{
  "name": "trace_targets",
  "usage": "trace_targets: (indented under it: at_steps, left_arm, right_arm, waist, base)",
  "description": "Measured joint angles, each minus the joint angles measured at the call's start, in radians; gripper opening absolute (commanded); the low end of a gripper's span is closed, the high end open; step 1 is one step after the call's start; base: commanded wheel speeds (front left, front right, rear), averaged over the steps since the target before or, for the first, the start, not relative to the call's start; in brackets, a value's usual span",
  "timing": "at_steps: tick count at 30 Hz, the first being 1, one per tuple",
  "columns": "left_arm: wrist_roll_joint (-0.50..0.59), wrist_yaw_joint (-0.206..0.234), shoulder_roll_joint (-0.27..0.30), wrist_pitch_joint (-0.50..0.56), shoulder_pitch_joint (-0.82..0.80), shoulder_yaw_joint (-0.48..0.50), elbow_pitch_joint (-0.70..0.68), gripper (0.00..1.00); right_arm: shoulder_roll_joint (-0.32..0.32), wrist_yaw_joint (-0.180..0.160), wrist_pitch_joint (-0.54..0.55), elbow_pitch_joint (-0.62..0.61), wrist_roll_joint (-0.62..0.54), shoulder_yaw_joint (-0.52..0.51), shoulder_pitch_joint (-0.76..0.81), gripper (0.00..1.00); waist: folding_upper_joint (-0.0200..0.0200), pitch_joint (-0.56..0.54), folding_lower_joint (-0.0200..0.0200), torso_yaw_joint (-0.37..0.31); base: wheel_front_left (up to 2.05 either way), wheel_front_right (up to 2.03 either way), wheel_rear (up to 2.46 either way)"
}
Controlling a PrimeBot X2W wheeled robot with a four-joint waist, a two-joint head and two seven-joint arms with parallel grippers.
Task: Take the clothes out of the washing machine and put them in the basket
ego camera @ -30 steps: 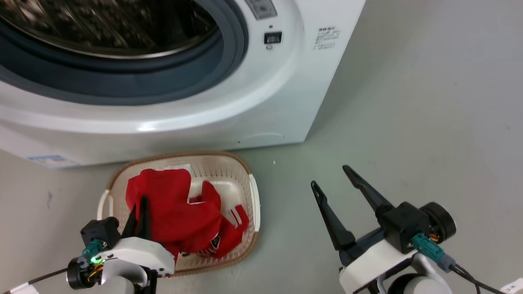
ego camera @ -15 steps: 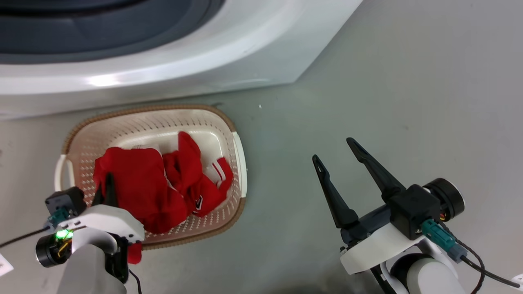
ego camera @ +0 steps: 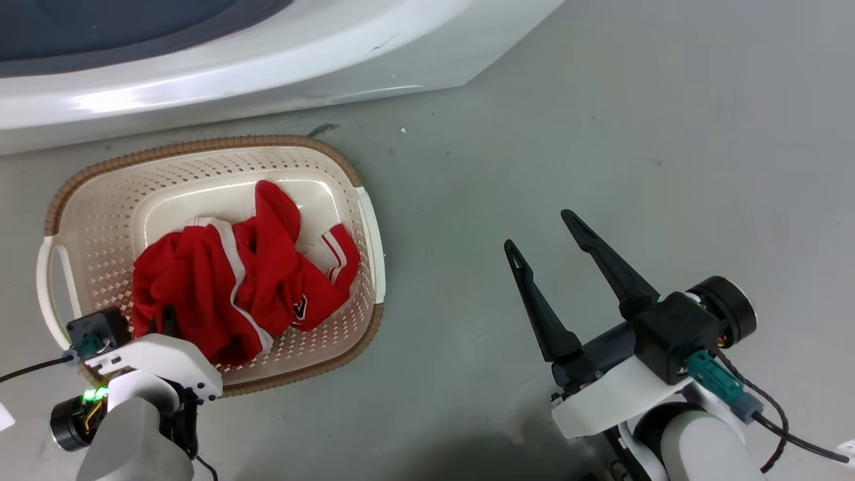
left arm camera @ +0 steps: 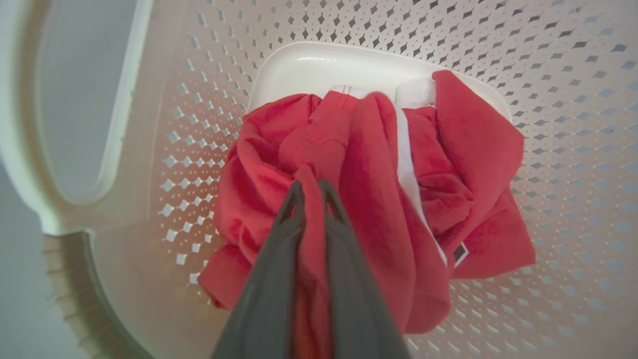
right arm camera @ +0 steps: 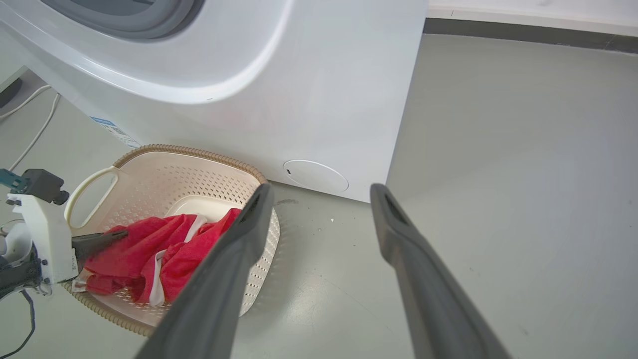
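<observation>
Red clothes (ego camera: 240, 287) with white trim lie bunched in the cream basket (ego camera: 100, 220) on the floor in front of the white washing machine (ego camera: 267, 60). My left gripper (left arm camera: 310, 188) reaches down into the basket at its near left side, shut on a fold of the red clothes (left arm camera: 379, 179). The same gripper appears in the head view (ego camera: 163, 321) and in the right wrist view (right arm camera: 119, 233). My right gripper (ego camera: 541, 232) hovers open and empty over bare floor, right of the basket (right arm camera: 199, 184). The drum is out of view.
Grey floor (ego camera: 634, 133) stretches to the right of the washing machine (right arm camera: 299, 89). White cables (right arm camera: 30, 124) lie along the floor at the machine's left side. A round cover (right arm camera: 315, 175) sits low on the machine's front.
The head camera has tilted down, so the washing machine's porthole has mostly left the picture. My left gripper has sunk lower into the basket with the clothes, which have settled and spread. The right gripper stays open.
</observation>
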Motion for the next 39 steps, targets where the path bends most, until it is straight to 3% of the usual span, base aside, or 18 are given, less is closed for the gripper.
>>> trace_targets:
  at_steps: [1, 2, 3, 10, 18, 28, 39]
  left_arm:
    - [-0.001, 0.000, 0.000, 0.000, -0.004, 0.000, 0.012, 0.50]
    - [-0.006, 0.000, -0.001, 0.000, -0.005, 0.003, 0.017, 0.87]
    - [-0.006, -0.001, -0.001, 0.000, -0.005, 0.004, 0.024, 1.00]
    - [-0.007, -0.011, -0.036, 0.000, 0.048, -0.003, 0.015, 1.00]
    - [0.013, -0.018, -0.078, 0.000, 0.160, -0.024, -0.113, 1.00]
    - [0.040, -0.024, -0.116, 0.000, 0.262, -0.092, -0.393, 1.00]
    - [0.076, -0.024, -0.126, 0.000, 0.349, -0.199, -0.753, 1.00]
  right_arm:
    - [0.000, 0.000, 0.000, 0.004, 0.000, -0.001, 0.000, 1.00]
    - [0.000, 0.000, -0.001, 0.008, -0.003, -0.003, 0.000, 1.00]
    - [0.000, 0.000, -0.004, 0.012, -0.004, -0.003, -0.001, 1.00]
    - [0.000, 0.000, -0.015, 0.056, 0.004, -0.008, -0.002, 1.00]
    - [0.000, 0.000, -0.007, 0.087, 0.004, -0.035, 0.038, 1.00]
    - [0.000, 0.000, 0.009, 0.093, 0.011, -0.110, 0.108, 1.00]
    - [0.000, 0.000, 0.030, 0.074, -0.004, -0.179, 0.154, 1.00]
  waist:
    - [0.0000, -0.006, -0.0001, 0.001]
    - [0.0000, -0.014, -0.0001, 0.002]
    - [0.0000, -0.023, -0.0001, 0.004]
    - [0.0000, -0.143, -0.0001, 0.023]
    - [0.0000, -0.331, -0.0002, 0.052]
    - [0.0000, -0.530, -0.0004, 0.093]
    - [0.0000, -0.637, -0.0005, 0.133]
  base:
    - [0.00, 0.00, 0.00]
    - [0.00, 0.00, 0.00]
    - [0.00, 0.00, 0.00]
    - [0.00, 0.00, 0.00]
    - [0.00, 0.00, 0.00]
    - [0.00, 0.00, 0.00]
    - [0.00, 0.00, 0.00]
